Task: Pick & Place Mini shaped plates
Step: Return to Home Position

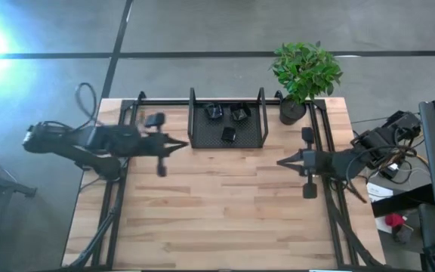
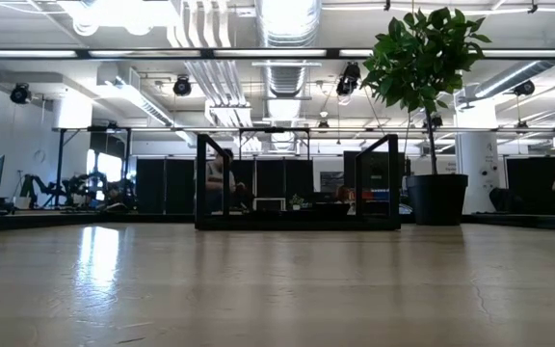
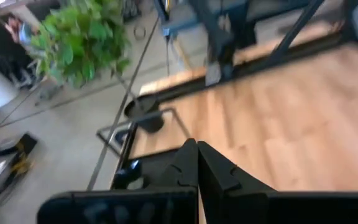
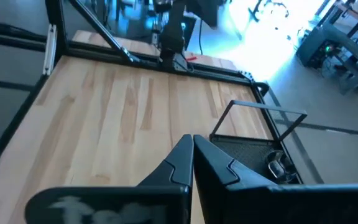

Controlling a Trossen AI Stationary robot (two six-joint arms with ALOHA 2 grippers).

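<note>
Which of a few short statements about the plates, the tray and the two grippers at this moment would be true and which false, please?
1. The mini shaped plates lie inside the black mesh tray. True.
2. The left gripper holds a plate. False: its fingers are closed together on nothing, and it hangs beside the tray's corner.
3. The plant pot stands outside the tray, next to its side wall. True.
4. The right gripper is spread wide open above the tray. False: its fingers are together and empty, and it is well clear of the tray, on the plant pot's side.
</note>
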